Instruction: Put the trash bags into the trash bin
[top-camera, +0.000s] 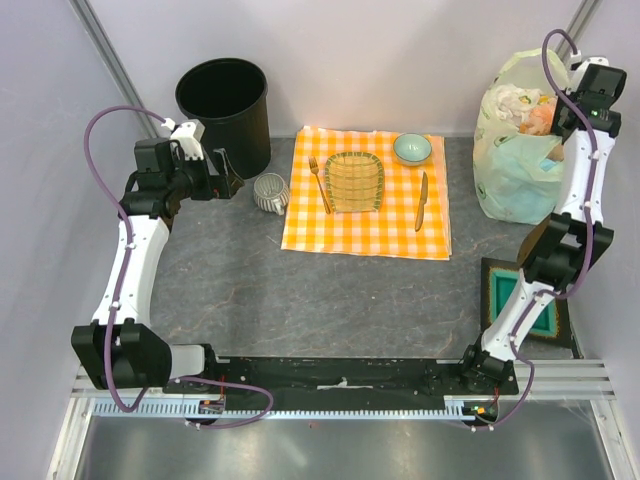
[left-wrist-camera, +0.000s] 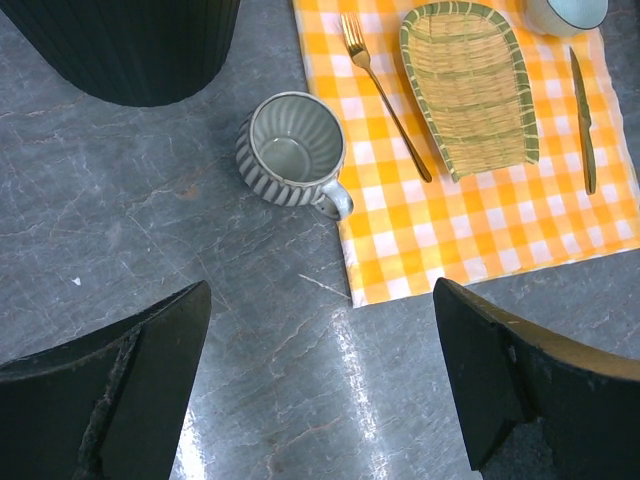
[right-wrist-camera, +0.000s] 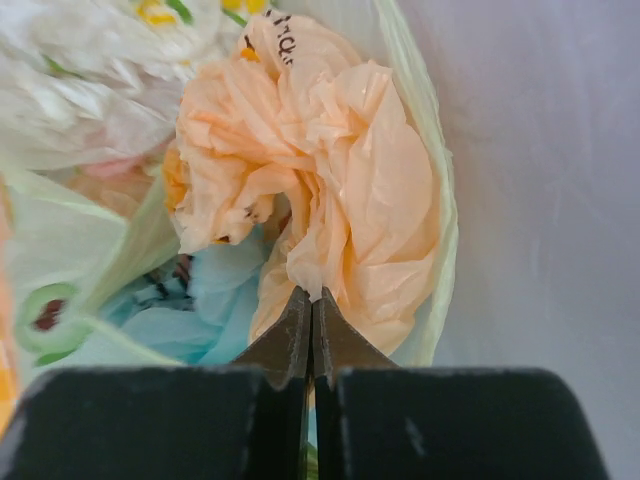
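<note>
Right fingers (right-wrist-camera: 292, 338) clench a fold of the peach-orange trash bag (right-wrist-camera: 335, 180) for extraction from the green bag (right-wrist-camera: 437, 215); left fingers (left-wrist-camera: 130, 390) stand released near the trash bin (top-camera: 224, 100)

The trash bin (top-camera: 224, 105) is matte black, the desk (top-camera: 300, 290) dark grey with paler marble-like veins, and the mug (top-camera: 270, 193) grey, ribbed in lighter and darker stripes. The cloth (top-camera: 370, 225) is checked orange-yellow and white, the woven tray (top-camera: 354, 182) straw-coloured with a green edge and green bands, the bowl (top-camera: 412, 148) pale celadon, and the fork (top-camera: 320, 183) and knife (top-camera: 422, 200) golden. The trash bag (right-wrist-camera: 330, 200) is translucent pale peach-orange, the outer bag (top-camera: 492, 125) translucent pale green, with light turquoise plastic (right-wrist-camera: 210, 300) and white plastic (right-wrist-camera: 90, 60) printed in yellow and green.
</note>
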